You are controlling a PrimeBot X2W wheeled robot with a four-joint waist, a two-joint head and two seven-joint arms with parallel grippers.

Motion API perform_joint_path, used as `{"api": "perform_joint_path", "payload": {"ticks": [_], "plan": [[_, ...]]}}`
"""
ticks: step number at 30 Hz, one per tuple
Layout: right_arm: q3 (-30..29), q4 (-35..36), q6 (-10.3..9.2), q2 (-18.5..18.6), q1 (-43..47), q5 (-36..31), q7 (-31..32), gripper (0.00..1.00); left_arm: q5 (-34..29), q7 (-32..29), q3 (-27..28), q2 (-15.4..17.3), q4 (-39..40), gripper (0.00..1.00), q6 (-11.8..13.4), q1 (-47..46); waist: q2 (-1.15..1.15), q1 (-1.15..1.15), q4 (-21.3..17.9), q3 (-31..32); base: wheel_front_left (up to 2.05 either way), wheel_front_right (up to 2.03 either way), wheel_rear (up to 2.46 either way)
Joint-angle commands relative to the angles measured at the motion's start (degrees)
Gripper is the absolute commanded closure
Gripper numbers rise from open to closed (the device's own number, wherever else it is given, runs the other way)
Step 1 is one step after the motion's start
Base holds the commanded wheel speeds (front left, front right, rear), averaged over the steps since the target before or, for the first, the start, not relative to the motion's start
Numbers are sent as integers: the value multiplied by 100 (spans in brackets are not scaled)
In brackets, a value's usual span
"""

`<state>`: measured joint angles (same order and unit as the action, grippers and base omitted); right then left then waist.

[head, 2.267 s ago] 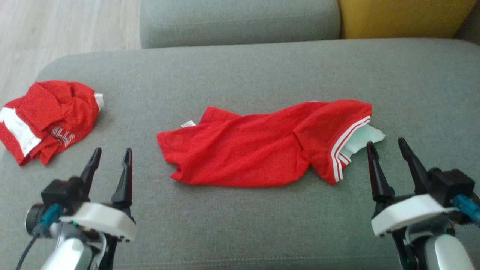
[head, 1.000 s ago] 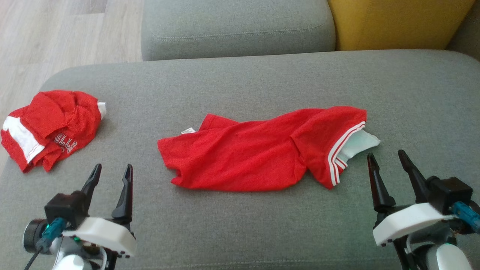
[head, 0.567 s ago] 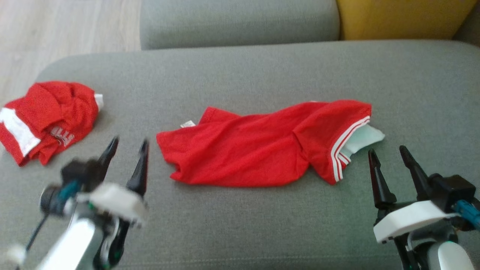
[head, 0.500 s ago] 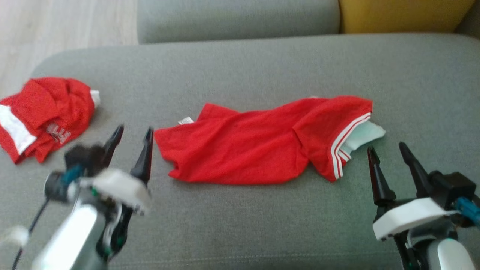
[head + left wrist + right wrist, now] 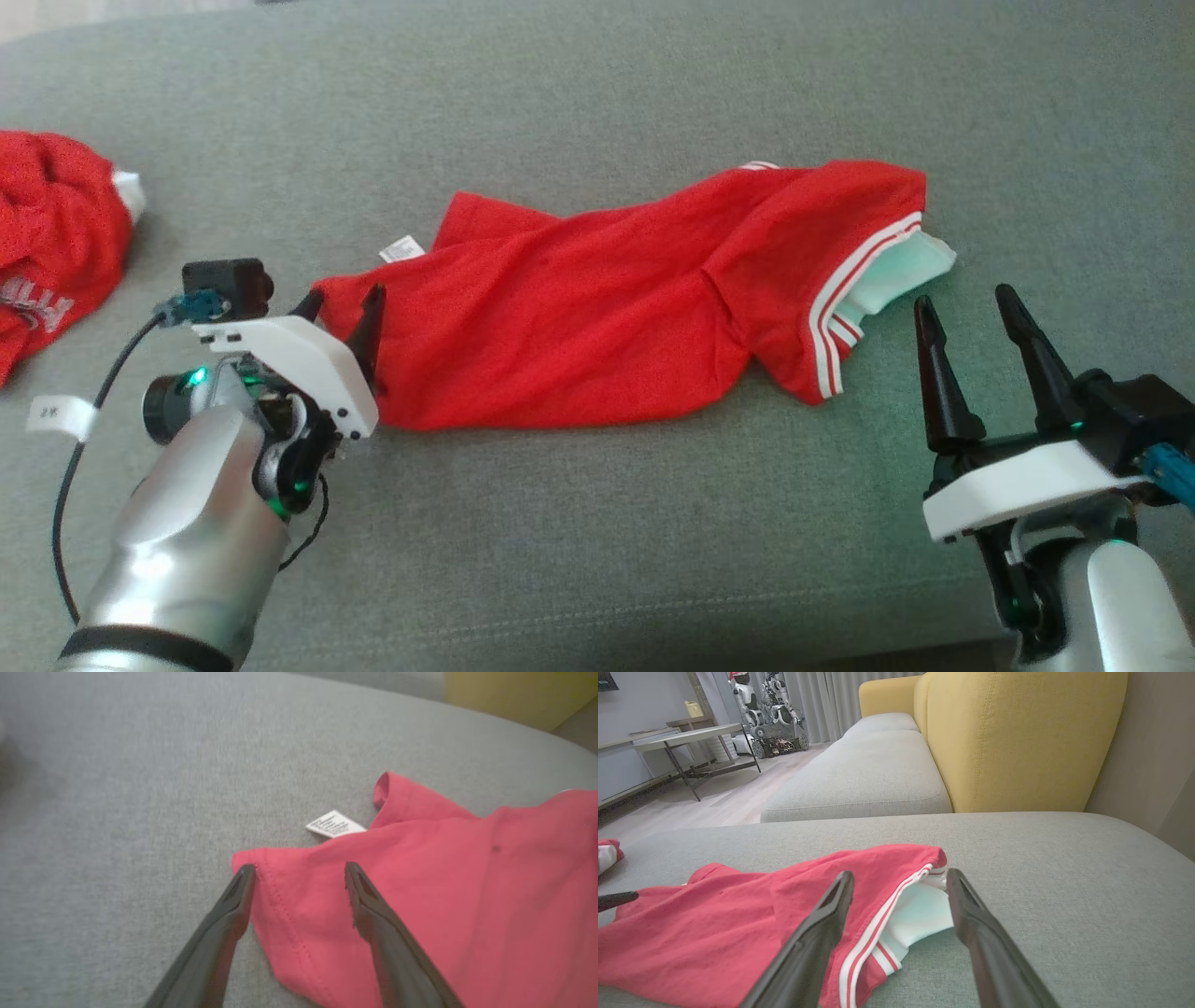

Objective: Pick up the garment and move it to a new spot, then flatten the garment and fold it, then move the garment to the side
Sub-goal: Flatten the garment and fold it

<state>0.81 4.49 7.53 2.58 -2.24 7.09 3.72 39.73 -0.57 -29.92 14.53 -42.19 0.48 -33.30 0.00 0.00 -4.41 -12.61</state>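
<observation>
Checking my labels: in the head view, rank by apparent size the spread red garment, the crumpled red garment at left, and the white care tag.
1. spread red garment
2. crumpled red garment, cut off by the frame edge
3. white care tag

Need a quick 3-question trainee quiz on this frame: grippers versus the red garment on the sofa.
1. Fill in: the right gripper stands open beside the striped end of the red garment; the stripes are ____.
2. Which part of the garment do the open fingers of the left gripper bracket? A) the striped end B) the plain corner near the white label C) the middle fold
3. True or false: the left gripper is shut on the garment.
Key: 1 white; 2 B; 3 false, its jaws stand open.
</observation>
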Motion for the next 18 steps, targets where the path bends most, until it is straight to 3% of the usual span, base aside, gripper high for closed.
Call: {"api": "perform_joint_path", "payload": {"ticks": [1, 9, 11, 12, 18], "plan": [[98, 183, -4, 31, -209, 33, -63, 0, 35, -9, 233, 148, 55, 0, -21, -289, 0, 0, -48, -56, 0, 0, 0], [93, 148, -4, 31, -318, 30, -89, 0, 279, -452, 232, -101, -1162, 0, -206, -684, 0, 0, -81, -101, 0, 0, 0], [103, 142, -4, 31, -338, 41, -99, 0, 223, -370, 176, -111, -1308, 81, -257, -753, 0, 0, -86, -90, 0, 0, 0], [108, 136, -4, 31, -343, 48, -105, 0, 166, -290, 131, -109, -1367, 100, -273, -783, 0, 0, -89, -81, 0, 0, 0], [83, 109, -4, 30, -324, 98, -134, 0, -309, 933, -51, -38, -1311, 100, -174, -1104, 0, 0, -88, -12, 0, 0, 0]]}}
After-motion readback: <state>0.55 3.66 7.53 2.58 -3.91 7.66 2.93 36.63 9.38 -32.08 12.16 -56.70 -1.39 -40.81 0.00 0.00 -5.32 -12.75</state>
